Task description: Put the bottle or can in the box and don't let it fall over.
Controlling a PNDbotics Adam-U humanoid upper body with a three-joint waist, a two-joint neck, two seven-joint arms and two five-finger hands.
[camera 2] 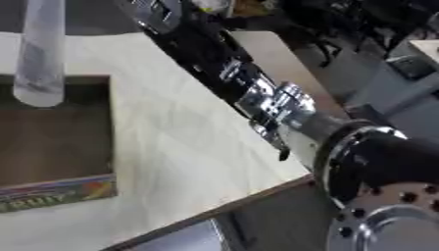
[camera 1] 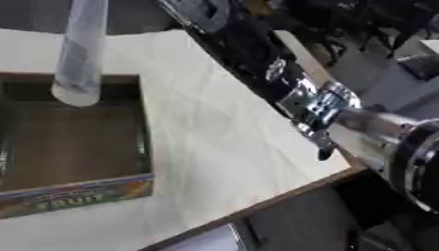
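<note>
Pale wooden table (camera 1: 231, 122) with faint grain fills most of both views, lying askew, its darker brown edge running diagonally along the lower right. Grey floor and dark furniture show beyond it at the upper right.

Black robot right arm with silver joints (camera 2: 257, 93) crosses the pictures from the upper middle down to the lower right — black upper segment, a chrome bracket with bolts near the table's edge, then a wide black-and-silver ring joint at the bottom right corner. The arm's hand is out of the pictures above, so its fingers cannot be seen. No left hand shows in either view.

Shallow open cardboard box with a dark brown inside and a colourful printed front panel (camera 1: 82, 193) sits on the table at the left, its front wall carrying yellowish lettering on a purple, green and orange band. Its right wall runs along the bare tabletop, well apart from the arm.

Tall translucent whitish-grey cylindrical bottle (camera 1: 79, 54) hangs at the upper left, slightly tilted, its round pale bottom end over the box's back wall and rear inside — whether it touches the box floor cannot be told. Its top runs out of the picture, so what grasps it is hidden.
</note>
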